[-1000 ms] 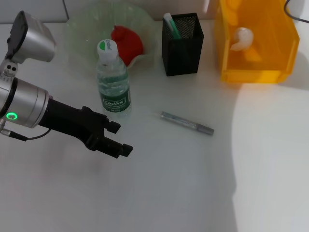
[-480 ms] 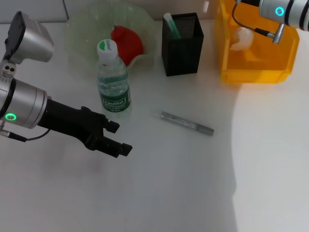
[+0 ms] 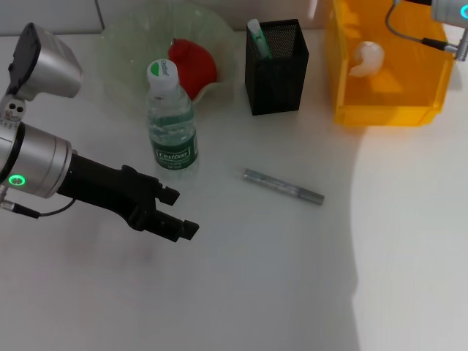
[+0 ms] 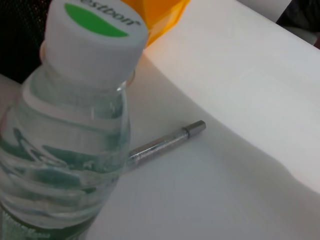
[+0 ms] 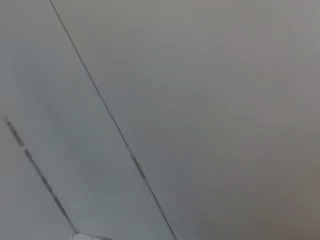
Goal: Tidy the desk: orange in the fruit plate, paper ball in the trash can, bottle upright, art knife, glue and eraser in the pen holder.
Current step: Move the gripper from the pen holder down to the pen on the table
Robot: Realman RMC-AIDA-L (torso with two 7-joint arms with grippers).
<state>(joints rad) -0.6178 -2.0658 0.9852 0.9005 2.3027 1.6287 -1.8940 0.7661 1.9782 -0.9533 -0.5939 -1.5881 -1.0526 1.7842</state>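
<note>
Head view, ribbed clear plastic bottle upright, slim metallic art knife

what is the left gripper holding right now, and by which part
Nothing. The left gripper hangs empty over the desk, in front of the upright bottle and apart from it. The right gripper is out of view.

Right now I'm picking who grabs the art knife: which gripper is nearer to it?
Left. The left gripper hovers over the table beside the art knife. The right arm is far back above the yellow bin, its gripper out of view.
</note>
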